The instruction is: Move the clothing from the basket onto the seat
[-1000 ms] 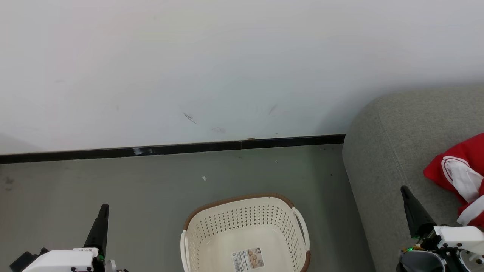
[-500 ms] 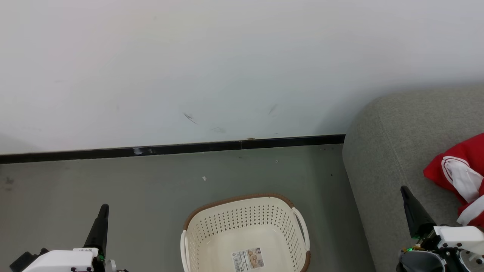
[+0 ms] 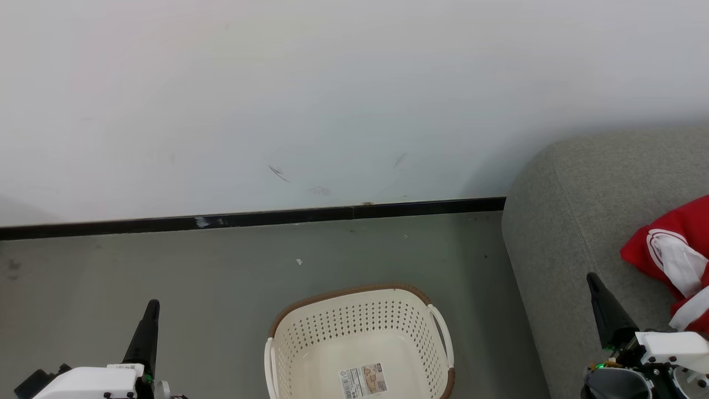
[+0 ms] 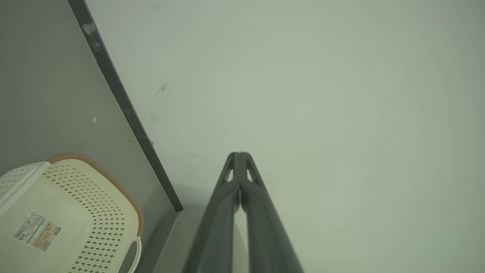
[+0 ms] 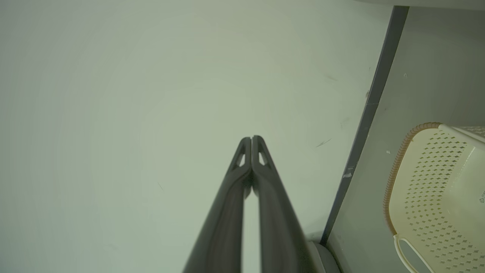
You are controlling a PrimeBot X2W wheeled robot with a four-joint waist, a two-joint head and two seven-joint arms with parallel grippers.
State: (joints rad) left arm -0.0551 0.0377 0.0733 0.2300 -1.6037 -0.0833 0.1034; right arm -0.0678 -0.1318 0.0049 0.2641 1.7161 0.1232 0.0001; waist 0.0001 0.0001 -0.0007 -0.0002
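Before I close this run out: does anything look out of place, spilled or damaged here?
Nothing serious. The basket stands upright on the floor, just a label showing inside; the red clothing lies bunched on the sofa. Only oddities: dark scuffs on the wall and a small white scrap on the floor.

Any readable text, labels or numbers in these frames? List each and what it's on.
No text can be read.
Too small to read: the label on the basket floor, with a barcode and fine print.
Blurred: the sticker on the left arm's white housing, dark marks only.
No lettering is in view on the clothing lying on the seat.
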